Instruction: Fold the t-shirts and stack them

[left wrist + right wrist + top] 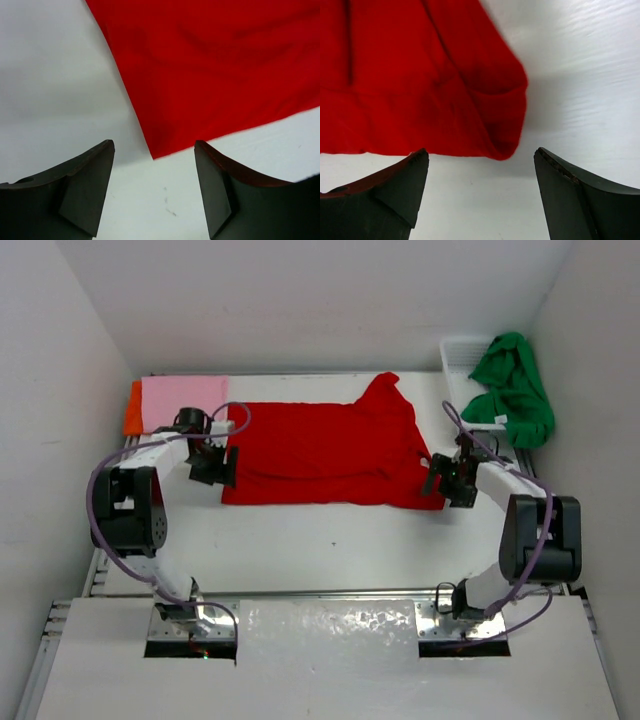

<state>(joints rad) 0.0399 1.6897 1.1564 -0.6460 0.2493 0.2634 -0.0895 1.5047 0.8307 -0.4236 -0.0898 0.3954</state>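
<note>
A plain red cloth short-sleeved t-shirt [320, 450] lies spread flat across the middle of the table, wide side to side, its near edge straight and doubled over, one sleeve poking up toward the far edge and soft creases across the cloth. A pink cloth t-shirt [185, 398] sits folded in a neat rectangle at the far left corner, on top of an orange cloth t-shirt [134, 410] whose edge shows on its left. The smooth white table [330, 540] is closed in by plain white walls [300, 300]. At the far right corner a white plastic mesh basket [460, 352] has a crumpled green cloth t-shirt [515, 385] draped over its right side. The left fingers [214, 466] stand spread apart, holding nothing, just off the red shirt's near left corner; the right fingers [448, 480] gape wide and bare beside its near right corner.
</note>
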